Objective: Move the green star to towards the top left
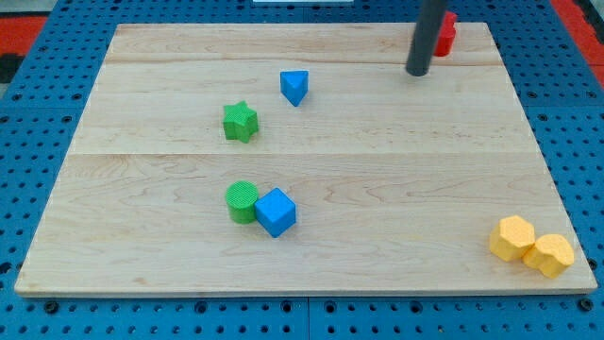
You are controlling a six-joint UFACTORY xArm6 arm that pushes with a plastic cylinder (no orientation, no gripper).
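Observation:
The green star (pixel 241 122) lies on the wooden board (pixel 377 189), left of centre in the upper half. My tip (pixel 418 71) is at the view's top right, far to the right of the star and slightly above it. It stands just left of a red block (pixel 445 34), which the rod partly hides. A blue block (pixel 295 87) with a pointed lower end lies just up and right of the star.
A green cylinder (pixel 243 201) touches a blue cube (pixel 276 212) below the star. Two yellow blocks (pixel 512 238) (pixel 550 254) sit side by side at the bottom right corner. A blue pegboard (pixel 38 142) surrounds the board.

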